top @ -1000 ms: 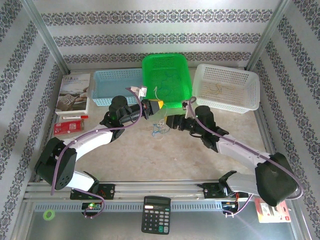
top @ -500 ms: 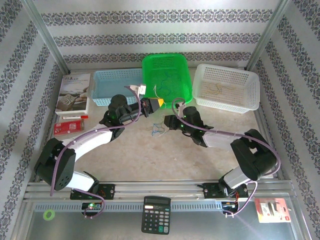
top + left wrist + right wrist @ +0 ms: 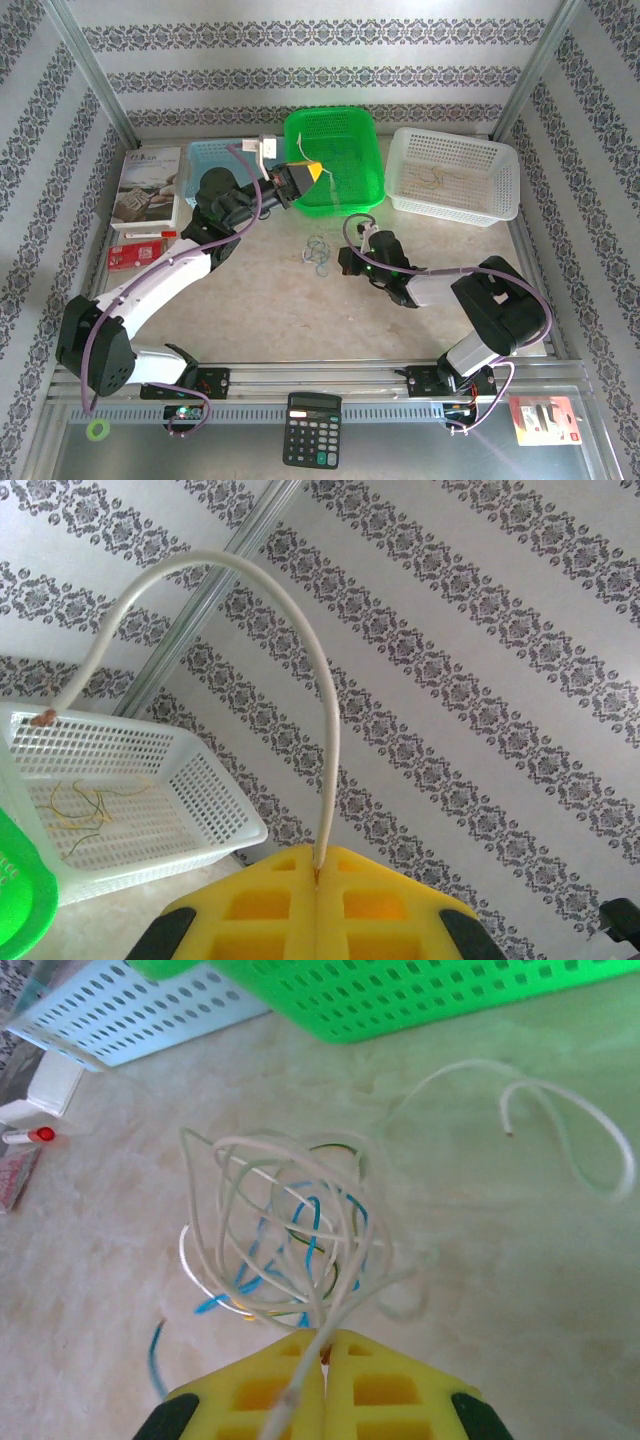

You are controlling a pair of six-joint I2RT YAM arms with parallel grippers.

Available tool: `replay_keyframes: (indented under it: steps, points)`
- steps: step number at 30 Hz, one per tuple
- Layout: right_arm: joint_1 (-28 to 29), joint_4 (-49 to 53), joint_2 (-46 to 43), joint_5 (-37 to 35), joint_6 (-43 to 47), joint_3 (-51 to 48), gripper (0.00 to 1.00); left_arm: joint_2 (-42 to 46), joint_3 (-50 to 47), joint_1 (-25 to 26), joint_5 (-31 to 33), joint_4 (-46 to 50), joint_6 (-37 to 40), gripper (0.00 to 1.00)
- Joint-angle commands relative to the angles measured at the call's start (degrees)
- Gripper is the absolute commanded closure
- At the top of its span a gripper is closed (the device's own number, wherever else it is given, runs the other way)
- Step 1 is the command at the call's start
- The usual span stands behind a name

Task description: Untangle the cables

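Just behind cables [image 3: 316, 252] stands green basket [image 3: 340, 205], seemingly apart.

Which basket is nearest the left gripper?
The green basket, the middle of three: the left gripper, shut on a white cable, is at its near-left corner.

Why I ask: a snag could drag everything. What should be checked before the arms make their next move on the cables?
1. Right gripper shut on the white loops: ok.
2. Left gripper shut on the arching white cable: ok.
3. Both grippers on one same cable: cannot tell.
4. Blue cable free of the white loops: not ok, threaded through them.
5. Tangle on the table, clear of the green basket: ok.
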State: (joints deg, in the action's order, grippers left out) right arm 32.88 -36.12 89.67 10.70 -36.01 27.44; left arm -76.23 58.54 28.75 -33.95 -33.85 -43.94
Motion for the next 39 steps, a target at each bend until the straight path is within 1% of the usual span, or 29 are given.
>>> replay_keyframes:
  steps: [1, 5, 6, 7, 10, 13, 16, 20, 25, 30, 34, 39]
  points:
    - [0.3, -1.6, -2.8, -1.5, -0.3, -1.4, 1.0, 1.2, 1.3, -0.8, 0.4, 2.4, 0.9, 1.0]
    - [-0.5, -0.5, -4.5, -1.3, 0.0, -2.4, 1.0, 1.6, 1.3, -0.7, 0.7, 2.9, 1.3, 1.0]
    - [-0.7, -0.4, -4.6, -1.1, 0.1, -2.6, 0.97, 1.7, 1.5, -0.7, 0.9, 3.1, 1.4, 1.0]
    - [-0.8, -0.4, -4.6, -1.0, -0.1, -2.7, 0.87, 1.9, 1.9, -0.7, 1.1, 3.4, 1.6, 1.0]
    - [-0.8, -0.4, -4.6, -1.2, -0.6, -2.9, 0.69, 2.1, 3.5, -0.9, 1.3, 5.4, 2.7, 1.0]
    - [-0.9, -0.4, -5.1, -0.9, -1.1, -2.9, 0.58, 2.3, 5.6, -1.5, 1.3, 8.2, 4.5, 1.0]
    - [-1.0, 0.0, -6.4, -0.2, -1.7, -2.9, 0.52, 2.4, 7.6, -2.9, 1.9, 11.3, 6.3, 1.0]
    - [-1.0, 2.0, -9.9, -0.5, -2.1, -3.3, 0.47, 2.3, 9.6, -6.7, 3.1, 14.3, 8.2, 1.0]
    - [-1.5, 6.0, -15.6, -2.1, -1.9, -3.9, 0.46, 0.4, 12.2, -13.0, 3.5, 15.3, 9.3, 1.0]
    - [-2.5, 10.3, -21.0, -2.8, -1.2, -3.8, 0.45, -4.2, 16.3, -19.0, 3.6, 17.0, 12.9, 1.0]
    - [-3.2, 14.1, -24.8, -3.1, -0.4, -3.2, 0.45, -8.8, 18.9, -23.2, 5.0, 17.5, 15.7, 1.0]
    - [-4.1, 17.7, -29.2, -3.5, 0.1, -3.1, 0.45, -14.8, 21.3, -26.6, 6.5, 16.1, 17.6, 1.0]
